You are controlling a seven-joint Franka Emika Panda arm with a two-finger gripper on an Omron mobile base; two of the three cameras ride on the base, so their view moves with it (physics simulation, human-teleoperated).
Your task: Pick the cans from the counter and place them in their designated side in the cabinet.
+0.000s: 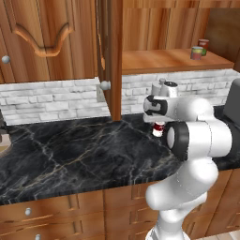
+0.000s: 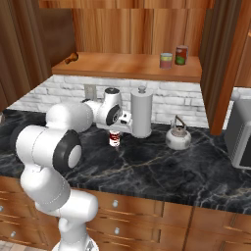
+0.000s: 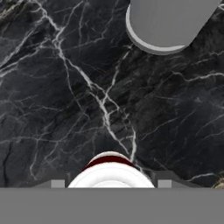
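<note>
A small red-and-white can (image 2: pixel 114 139) is on or just above the black marble counter (image 2: pixel 162 171), in front of the paper-towel roll. My gripper (image 2: pixel 115 132) reaches down over it and is shut on its sides. In the hand view the can's white top (image 3: pixel 110 171) sits between the two fingertips (image 3: pixel 57 183). From the left base view the can (image 1: pixel 159 129) peeks out under the hand (image 1: pixel 157 107). The other can (image 2: pixel 166 60), grey-green top over yellow and red, stands on the open cabinet's shelf (image 2: pixel 122 66), also visible in the left base view (image 1: pixel 197 52).
A red can with green at its bottom stands beside the shelf can. The tall white paper-towel roll (image 2: pixel 141 112) is right behind the hand, and a silver kettle (image 2: pixel 177 137) to its right. A grey appliance (image 2: pixel 240 132) sits at the far right. The open cabinet door (image 1: pixel 110 56) hangs over the counter.
</note>
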